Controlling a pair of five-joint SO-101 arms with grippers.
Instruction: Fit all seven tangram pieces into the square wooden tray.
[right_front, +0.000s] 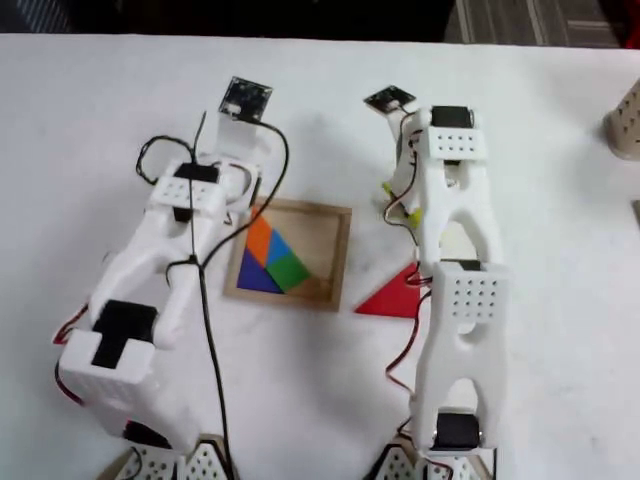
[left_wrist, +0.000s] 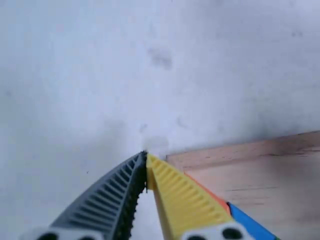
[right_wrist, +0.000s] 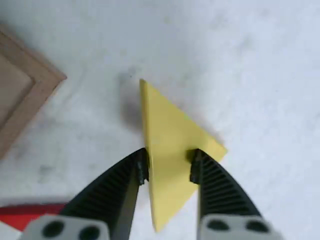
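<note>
Tangram status, quick one. Looking down on a white table (right_front: 560, 340) with the square wooden tray (right_front: 344, 250) roughly in the middle, between the left arm (right_front: 150, 270) and the right arm (right_front: 455, 230). Holds four pieces, all bunched in its left half and touching one another: orange piece (right_front: 259, 243) on the far side, light blue and green pieces (right_front: 288, 262) just right of it, dark blue piece (right_front: 256, 279) on the near side. Shows bare wood across the right half.

Over to the left gripper (left_wrist: 145, 157): clenched, grey finger (left_wrist: 107, 200) and yellow finger (left_wrist: 180, 200) meeting right at the tips. Hangs at the tray's far-left corner, tips over white table just outside the rim.

Then the right gripper (right_wrist: 168, 162): grasping the yellow triangle (right_wrist: 167, 125), with a dark finger (right_wrist: 122, 182) pressed against each side of it. Puts that triangle to the right of the tray, near its far-right corner but outside the rim. Can't tell whether lifted a bit or flat on the table.

Also a red triangle (right_front: 392, 298) lying flat on the table, just right of the tray's near-right corner and on the near side of the right gripper. Tucks one tip under the right arm.
</note>
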